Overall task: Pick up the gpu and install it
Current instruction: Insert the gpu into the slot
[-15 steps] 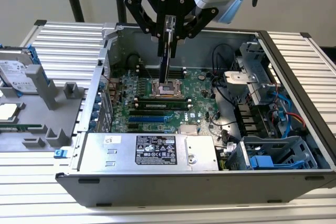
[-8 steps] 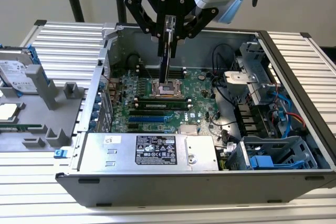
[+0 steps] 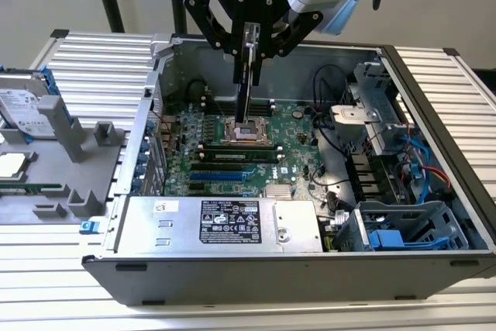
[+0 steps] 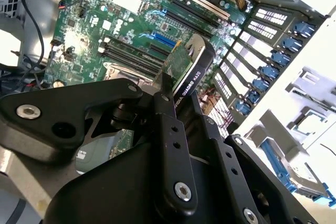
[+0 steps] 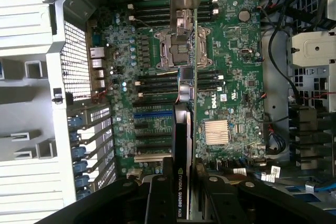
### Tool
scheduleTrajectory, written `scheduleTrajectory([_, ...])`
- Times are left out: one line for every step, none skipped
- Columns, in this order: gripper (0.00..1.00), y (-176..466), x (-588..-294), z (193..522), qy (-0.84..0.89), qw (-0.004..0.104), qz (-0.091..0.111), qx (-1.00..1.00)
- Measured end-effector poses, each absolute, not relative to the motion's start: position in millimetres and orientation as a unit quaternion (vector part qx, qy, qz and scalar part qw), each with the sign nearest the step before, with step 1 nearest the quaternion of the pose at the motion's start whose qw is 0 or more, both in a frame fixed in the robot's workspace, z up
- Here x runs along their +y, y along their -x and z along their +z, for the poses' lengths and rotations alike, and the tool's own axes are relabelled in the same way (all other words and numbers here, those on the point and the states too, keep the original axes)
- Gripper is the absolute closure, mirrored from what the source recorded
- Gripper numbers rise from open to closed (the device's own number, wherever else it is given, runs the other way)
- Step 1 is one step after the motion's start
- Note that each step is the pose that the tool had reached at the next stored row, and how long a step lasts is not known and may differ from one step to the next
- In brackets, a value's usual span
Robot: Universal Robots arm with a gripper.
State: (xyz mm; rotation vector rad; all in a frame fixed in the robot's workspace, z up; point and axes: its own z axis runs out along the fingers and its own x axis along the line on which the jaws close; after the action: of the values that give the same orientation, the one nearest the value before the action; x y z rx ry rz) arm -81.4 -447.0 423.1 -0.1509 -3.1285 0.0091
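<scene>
In the upper middle of the exterior view, the gripper (image 3: 249,50) is hanging over the open computer case (image 3: 434,98). Its black jointed fingers are pressing together on the gpu (image 3: 243,94), pinching the card by its upper end. I am seeing the card edge-on there, a thin flat strip pointing straight down from the fingers. Its lower end is lining up in the picture with the square metal processor socket (image 3: 246,131).

In the second wrist view the matte black fingers (image 4: 170,129) are clamping the gpu (image 4: 186,69) from both sides. One face of the card is showing green circuit board and the other a smooth black shroud with white lettering. The card is sitting in the air above the board, not seated in any slot.

In the first wrist view I am looking down along the gpu (image 5: 181,182), which is running out from between the fingers over the green motherboard (image 5: 236,56). The long blue expansion slot (image 5: 152,114) is lying just beside the card, and a finned silver heatsink (image 5: 216,131) is on its other side.

Along the lower middle of the exterior view, a boxy grey metal power supply (image 3: 225,222) is lying inside the case's near wall. At the exterior view's left, a hard drive (image 3: 23,106) is resting on a grey fixture (image 3: 77,141) on the ribbed aluminium table (image 3: 101,67).
</scene>
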Motion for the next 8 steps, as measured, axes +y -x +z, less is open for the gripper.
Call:
scheduleTrajectory([1.00, 81.4, -447.0, 423.1, 0.048, 0.005, 0.003, -0.999])
scheduleTrajectory([1.00, 81.4, -447.0, 423.1, 0.048, 0.005, 0.003, -0.999])
scheduleTrajectory([1.00, 81.4, -447.0, 423.1, 0.048, 0.005, 0.003, -0.999])
scheduleTrajectory([1.00, 81.4, -447.0, 423.1, 0.047, 0.005, 0.003, -0.999])
scheduleTrajectory([1.00, 81.4, -447.0, 423.1, 0.047, 0.005, 0.003, -0.999])
scheduleTrajectory([1.00, 81.4, -447.0, 423.1, 0.046, 0.005, 0.003, -0.999])
scheduleTrajectory([1.00, 81.4, -447.0, 423.1, 0.045, 0.005, 0.003, -0.999])
scheduleTrajectory([1.00, 81.4, -447.0, 423.1, 0.043, 0.005, 0.003, -0.999])
